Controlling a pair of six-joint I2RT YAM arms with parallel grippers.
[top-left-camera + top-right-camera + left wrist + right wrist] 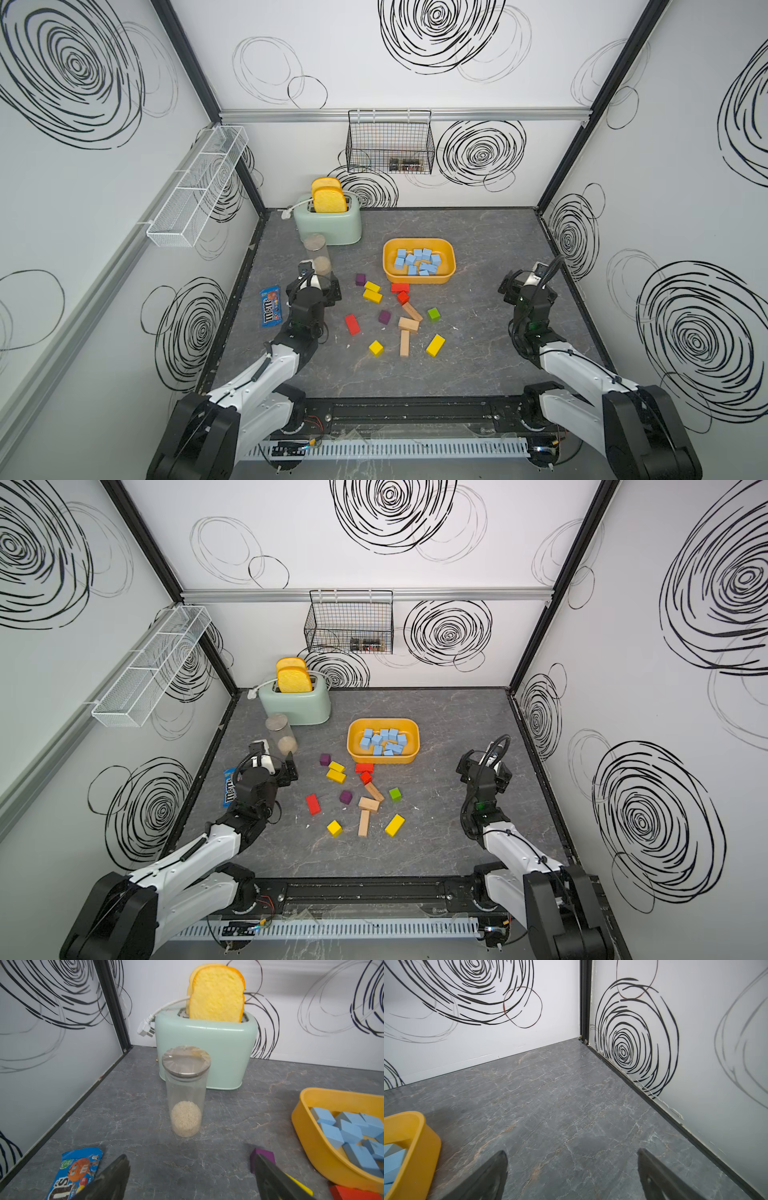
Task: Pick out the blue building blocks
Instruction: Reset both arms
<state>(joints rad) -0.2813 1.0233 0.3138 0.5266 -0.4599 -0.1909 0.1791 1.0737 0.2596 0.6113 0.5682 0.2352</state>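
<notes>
A grey marble-patterned table (490, 249) inside a white booth is seen from above, with one robot arm at each near corner.

At the left, the left pincer (190, 1159) hovers low over bare table, its jaws spread wide and holding nothing. A blue candy packet (270, 306) lies just to its left. A tall clear jar with a little rice inside (318, 255) stands beyond it, and a mint-green toaster with two toy bread slices (328, 226) is farther back.

In the middle lies a scatter of red, yellow, purple, green and plain wooden blocks (409, 324). No blue block shows among them.

Just beyond that scatter sits a yellow oval plastic tray (415, 241). The pale sky-blue wooden building blocks (417, 262) are all heaped inside it, touching and partly overlapping.

At the right, the right pincer (571, 1152) hangs over empty table, well apart from the tray, jaws also wide and empty.

The picking appears to be finished, or at its closing step, since every blue block in view is in the tray. The next move probably calls only for checking that none hides behind an arm or the jar, while keeping both arms clear of the tray.

The blue blocks share no common heading. Most are cubes tipped at odd angles. The few longer ones lie flat or leaning, their long axes pointing different ways, and the pile is too jumbled to read each one.
</notes>
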